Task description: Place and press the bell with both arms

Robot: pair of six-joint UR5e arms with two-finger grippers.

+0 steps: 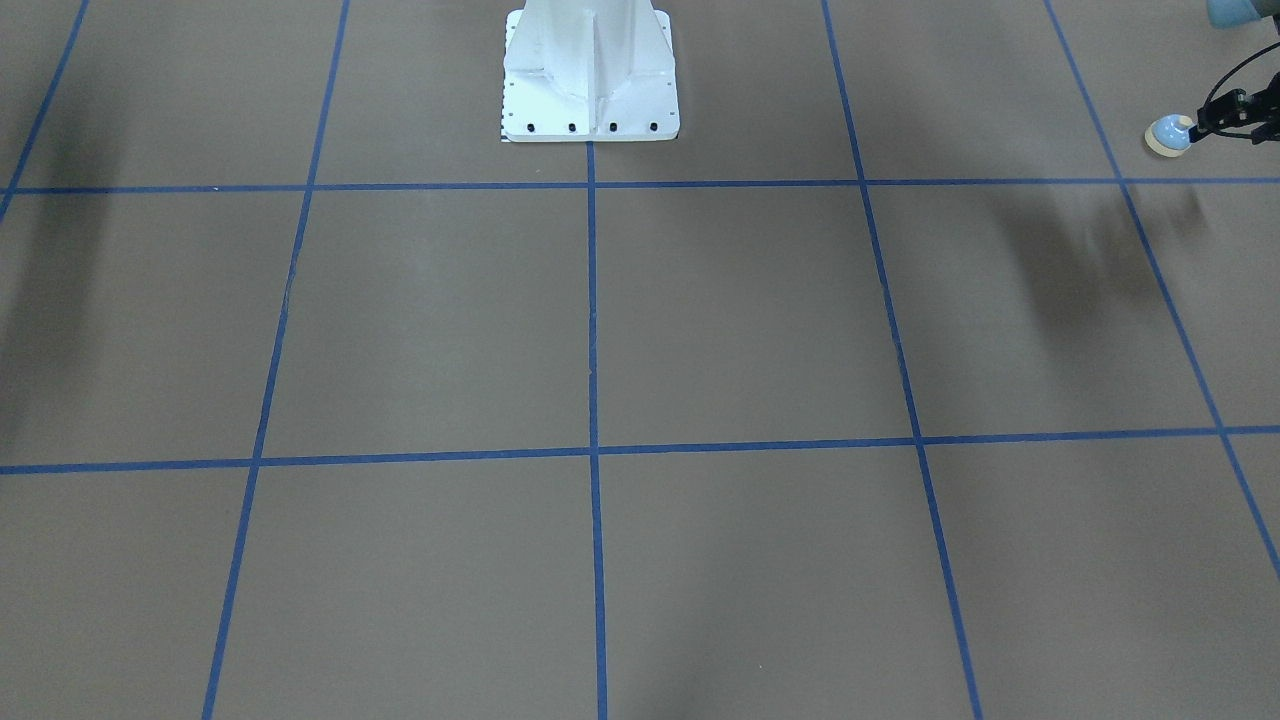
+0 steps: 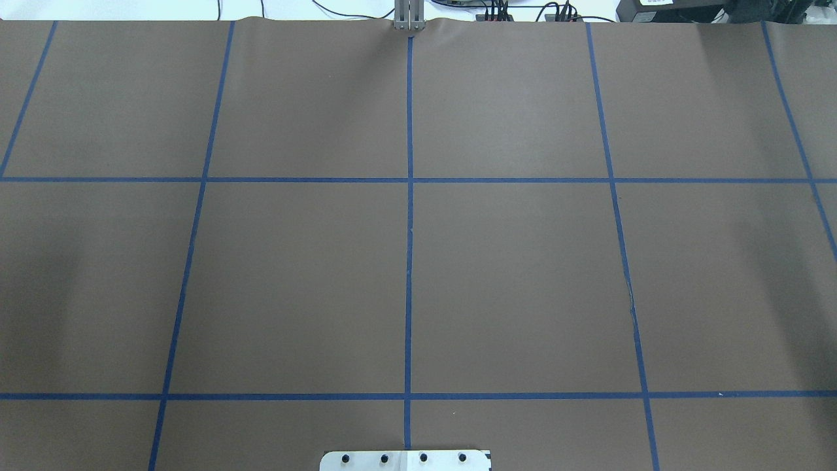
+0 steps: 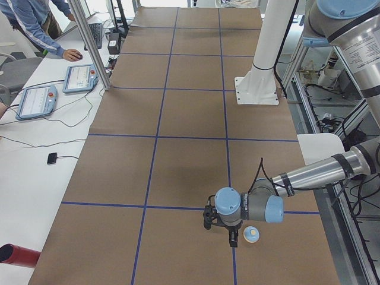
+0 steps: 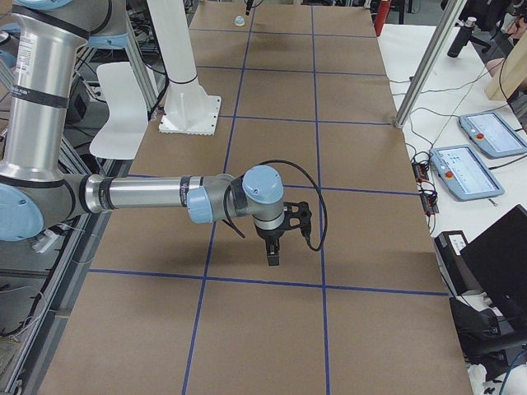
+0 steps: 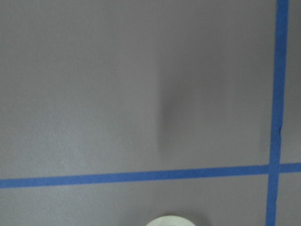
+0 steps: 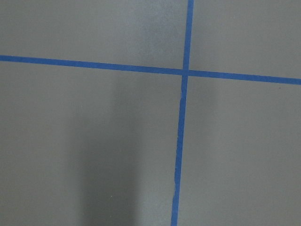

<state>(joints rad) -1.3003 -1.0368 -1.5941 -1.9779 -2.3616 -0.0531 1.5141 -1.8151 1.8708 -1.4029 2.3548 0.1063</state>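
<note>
The bell stands on the brown table near its end on the robot's left, just beside the left gripper. Whether that pincer is spread or pressed together cannot be told. The same holds for the right gripper, which hangs well apart.

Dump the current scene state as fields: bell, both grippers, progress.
bell: upright on the table, at the robot's left end
left gripper: low beside the bell, not over its button; contact unclear; open or shut cannot tell
right gripper: points down above the table's other end, far from the bell; open or shut cannot tell
progress: no gripper on the button
</note>
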